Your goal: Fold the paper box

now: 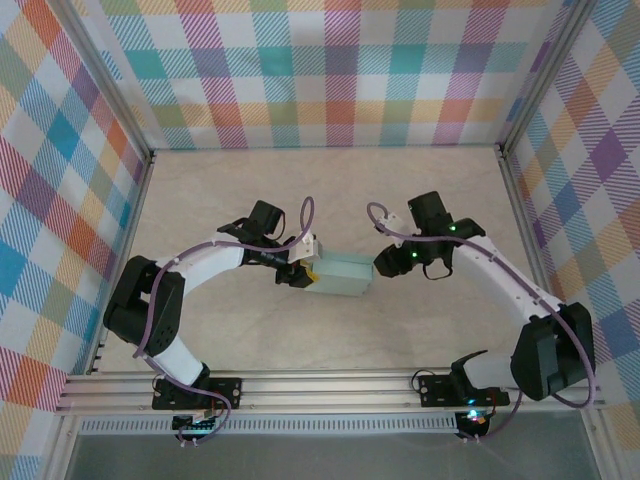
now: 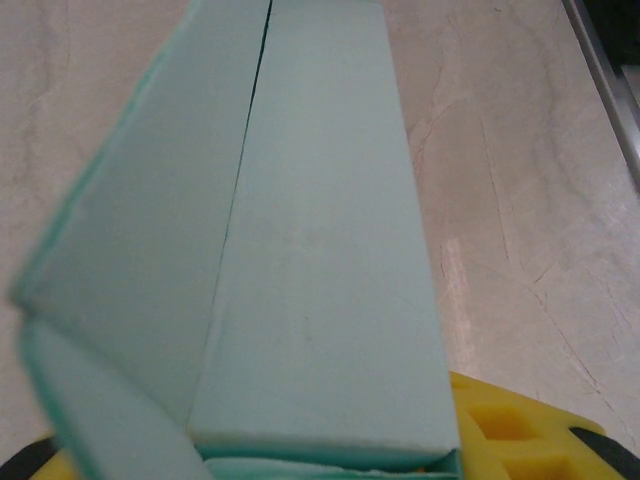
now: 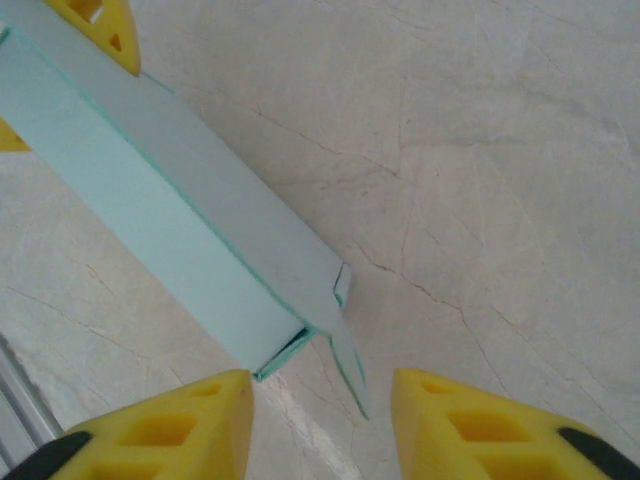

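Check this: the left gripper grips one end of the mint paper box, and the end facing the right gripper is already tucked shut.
One thing is wrong: that end is not tucked shut. The right wrist view shows the paper box open there, a loose flap sticking out between the right gripper's spread fingers. The left gripper does grip the other end.

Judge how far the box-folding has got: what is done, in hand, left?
Done: the paper box forms a tube. In hand: the left gripper grips one end, while the right gripper stands open at the other end. Left: the end flap there sticks out untucked, and a side panel gapes along its seam.
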Motion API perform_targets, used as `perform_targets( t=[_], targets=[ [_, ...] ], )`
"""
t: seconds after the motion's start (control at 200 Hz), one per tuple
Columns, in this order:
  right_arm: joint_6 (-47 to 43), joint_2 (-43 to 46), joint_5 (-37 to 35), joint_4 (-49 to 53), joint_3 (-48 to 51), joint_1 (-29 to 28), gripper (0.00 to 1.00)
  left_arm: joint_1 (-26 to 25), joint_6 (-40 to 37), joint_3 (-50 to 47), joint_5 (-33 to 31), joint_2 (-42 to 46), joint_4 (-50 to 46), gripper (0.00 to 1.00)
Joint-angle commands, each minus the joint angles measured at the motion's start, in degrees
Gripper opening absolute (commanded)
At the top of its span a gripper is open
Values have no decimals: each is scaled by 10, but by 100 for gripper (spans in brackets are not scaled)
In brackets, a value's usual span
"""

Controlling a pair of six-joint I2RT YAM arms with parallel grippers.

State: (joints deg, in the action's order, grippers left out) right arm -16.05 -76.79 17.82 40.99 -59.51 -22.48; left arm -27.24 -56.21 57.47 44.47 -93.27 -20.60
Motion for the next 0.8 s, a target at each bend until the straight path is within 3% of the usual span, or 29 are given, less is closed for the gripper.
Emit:
perform_targets(
  t=[0.0, 0.105, 0.265, 0.38, 0.45, 0.515, 0.8],
  targets=[
    [-20, -14, 18, 22, -31, -2, 34, -5, -9, -3, 20, -4, -8, 32],
    [-32, -17, 45, 33, -30, -2, 26, -5, -3, -3, 20, -7, -3, 32],
    [-38, -21, 47, 39, -29, -3, 25, -5, 2, -3, 22, -8, 0, 32],
    [-37, -27, 36, 40, -33, -2, 18, -5, 2, -2, 22, -8, -2, 32],
    [-40, -29, 28, 41, -34, -2, 18, -5, 2, 0, 23, -8, -5, 32],
    [-41, -29, 16, 36, -31, -2, 26, -5, 2, 0, 24, -9, -6, 32],
    [-46, -26, 7, 35, -23, -2, 14, -5, 1, 4, 30, -11, -12, 32]
  ],
)
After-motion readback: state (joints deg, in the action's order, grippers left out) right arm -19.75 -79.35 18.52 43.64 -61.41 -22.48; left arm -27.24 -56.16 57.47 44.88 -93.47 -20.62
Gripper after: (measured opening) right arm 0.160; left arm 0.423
